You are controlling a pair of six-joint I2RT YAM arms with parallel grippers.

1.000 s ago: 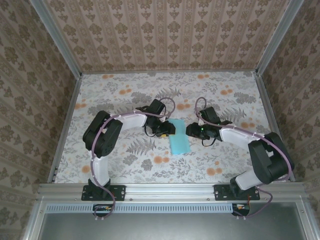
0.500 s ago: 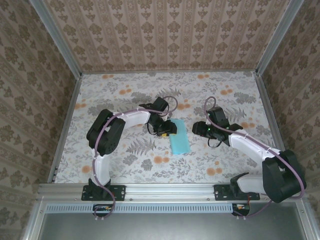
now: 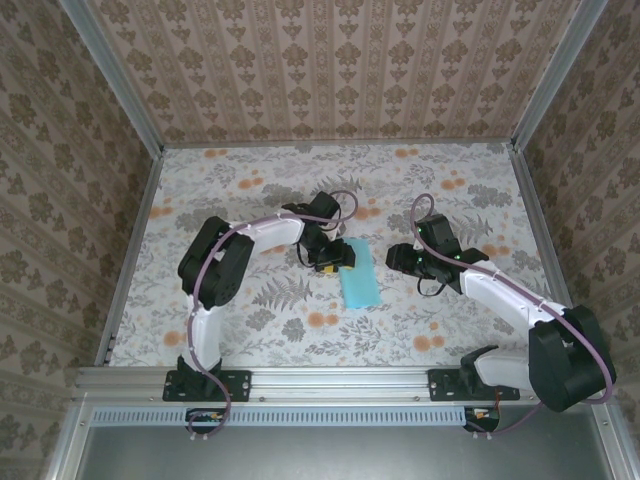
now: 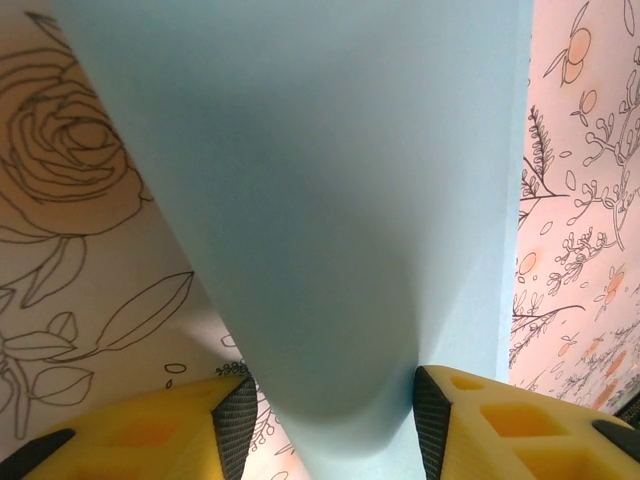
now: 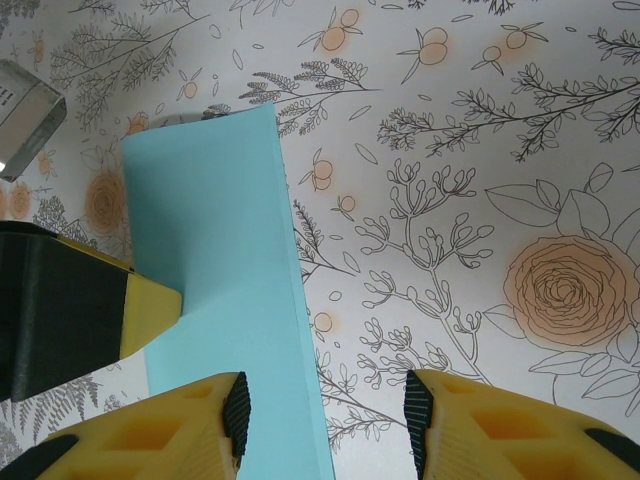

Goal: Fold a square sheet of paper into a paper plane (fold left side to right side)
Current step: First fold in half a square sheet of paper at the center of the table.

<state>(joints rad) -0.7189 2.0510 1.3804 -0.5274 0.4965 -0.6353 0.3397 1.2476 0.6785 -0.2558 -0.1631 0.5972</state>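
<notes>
- While it was laid on the flower-printed table (image 5: 480,150), the square sheet of paper (image 5: 215,250) was recorded as a light turquoise oblong. It was folded over, with two layers seen at the long edge on the right gripper's side.
- Left gripper (image 4: 330,400): the jaws were set apart, one at each side of a rounded, lifted end of the paper. This end was bulged up between the black pads (image 4: 238,420). Whether the paper was pinched or merely straddled could not be told.
- One yellow-tipped finger (image 5: 150,310) of the left gripper was seen from the right wrist, set against the paper's long edge farthest from the right gripper.
- Right gripper (image 5: 325,400): the jaws were set apart and nothing was grasped. The paper's nearer long edge was seen below, between the two fingers, with bare table under the rest of the gap.
- From above, the paper was found between the two grippers, touched by the left one and just beside the right one.
</notes>
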